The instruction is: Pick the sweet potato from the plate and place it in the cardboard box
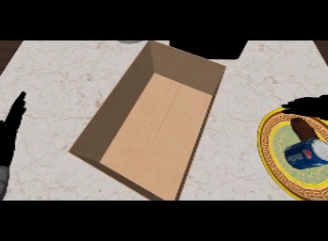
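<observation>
Nearest in the head view, the left hand is resting at the lower left edge with its fingers straight and pointing up, well apart from everything and carrying nothing. It is playing no part here.

Over on the right, the gold-rimmed plate is sitting on the marble counter, partly cut off by the view's edge. A blue can is lying on its side on the plate, and just beyond it, touching or nearly touching, is the sweet potato, not yet lifted. The can is crowding it, so the approach probably has to come from the far side.

And that is where the right hand is hanging: over the plate's far rim, fingers looking stretched out and holding nothing, most likely lining up to close on the sweet potato.

The cardboard box is lying open at the centre, angled across the counter, with nothing inside. It is sitting near the plate, which should keep the carry short.

At the counter's far edge, a small grey rounded thing is showing, too cut off to name.
</observation>
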